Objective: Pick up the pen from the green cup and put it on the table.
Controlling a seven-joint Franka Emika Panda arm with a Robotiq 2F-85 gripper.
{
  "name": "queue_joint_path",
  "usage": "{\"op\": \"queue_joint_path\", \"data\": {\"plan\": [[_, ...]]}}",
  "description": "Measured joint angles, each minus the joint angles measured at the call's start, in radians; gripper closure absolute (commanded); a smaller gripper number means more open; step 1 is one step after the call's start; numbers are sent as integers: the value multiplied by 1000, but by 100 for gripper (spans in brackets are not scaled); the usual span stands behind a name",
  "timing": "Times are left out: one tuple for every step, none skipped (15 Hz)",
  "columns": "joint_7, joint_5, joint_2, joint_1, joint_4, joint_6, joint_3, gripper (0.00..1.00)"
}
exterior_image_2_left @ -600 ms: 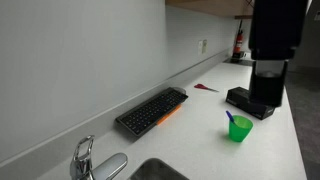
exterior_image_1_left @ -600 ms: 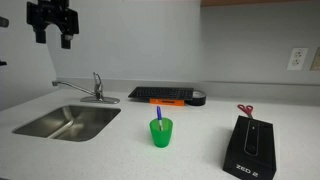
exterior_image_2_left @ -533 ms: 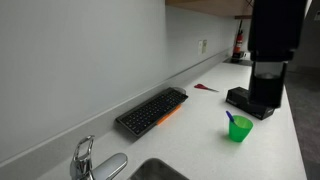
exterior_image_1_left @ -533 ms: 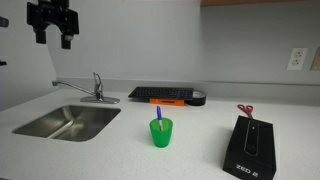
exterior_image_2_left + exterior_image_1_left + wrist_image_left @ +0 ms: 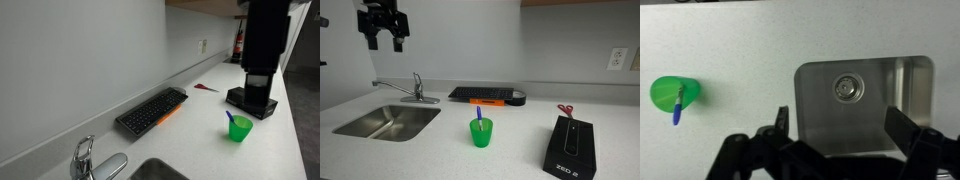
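Approach stage: pincer (image 5: 385, 42), jaws apart and empty, hangs high over the sink (image 5: 385, 122) at one end of the desk (image 5: 430, 150); pen (image 5: 478, 117) stands in green cup (image 5: 481, 135) mid-desk, nearer the front edge. Next, seemingly: cross over, descend onto the pen.

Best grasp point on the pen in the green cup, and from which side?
Pinch the pen by its upper end, the part showing above the rim of the green cup, and come down from above. Its lower part sits inside the cup, so the wall blocks a side approach. The gripper is open, high up and well off to one side of the cup.
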Motion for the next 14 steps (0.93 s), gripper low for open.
{"op": "queue_joint_path", "data": {"plan": [[0, -38, 6, -8, -7, 0, -6, 0], [-2, -73, 14, -20, -17, 0, -16, 0], [-9, -98, 23, -32, -27, 0, -28, 0], [-22, -118, 34, -45, -37, 4, -45, 0], [-40, -133, 47, -59, -48, 15, -64, 0], [-59, -136, 62, -74, -58, 37, -85, 0], [-81, -136, 77, -88, -69, 63, -108, 0], [-103, -135, 93, -101, -77, 88, -131, 0], [-120, -127, 108, -112, -83, 111, -151, 0], [-138, -114, 122, -122, -85, 122, -170, 0], [-145, -113, 130, -128, -85, 123, -178, 0], [-145, -113, 134, -129, -85, 123, -178, 0], [-145, -113, 133, -128, -85, 123, -174, 0], [-144, -113, 133, -127, -85, 123, -168, 0]]}}
